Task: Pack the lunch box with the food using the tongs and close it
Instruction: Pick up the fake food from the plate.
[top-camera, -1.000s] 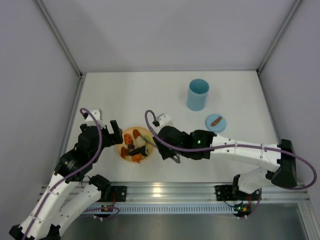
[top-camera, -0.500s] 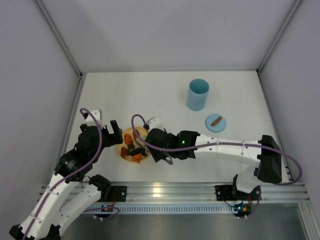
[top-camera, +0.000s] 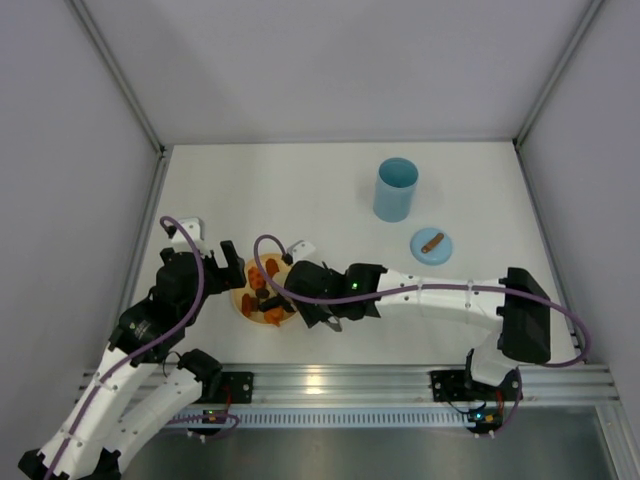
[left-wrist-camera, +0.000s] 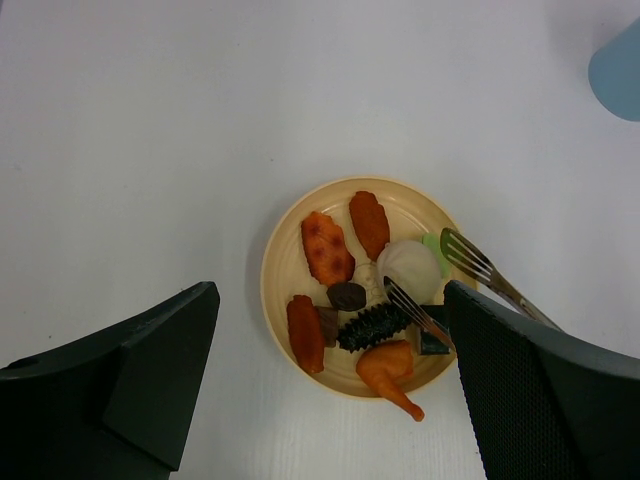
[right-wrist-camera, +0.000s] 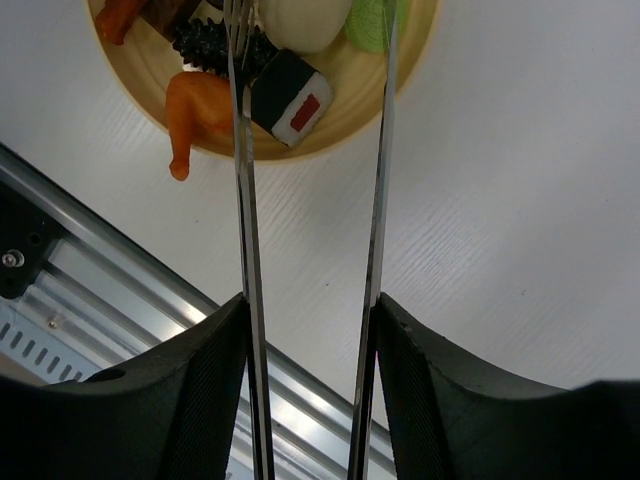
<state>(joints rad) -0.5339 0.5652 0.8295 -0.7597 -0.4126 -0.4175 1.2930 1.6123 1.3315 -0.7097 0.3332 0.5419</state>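
top view: the right gripper (top-camera: 305, 295) has slid left since a second ago and now sits at the right edge of the flat yellow-orange plate (top-camera: 243, 308) of small toy food pieces (top-camera: 260, 282), so a pick looks close. the tall light blue cylindrical lunch box (top-camera: 396, 190) stands open at far right, unmoved, its round blue lid (top-camera: 432, 245) nearby. the left gripper (top-camera: 231, 262) hangs at the plate's left.

left wrist view: its fingers (left-wrist-camera: 130, 370) are spread and empty. the long thin silver metal tongs (left-wrist-camera: 478, 268) flank a white rounded piece (left-wrist-camera: 410, 268).

right wrist view: the right claw grasps the tongs, whose arms are apart with nothing pinched yet.

The right arm (top-camera: 440, 295) is stretched leftward, the right gripper (right-wrist-camera: 312, 320) clamped on tongs (right-wrist-camera: 243, 200); the left gripper (left-wrist-camera: 330, 300) is held wide open
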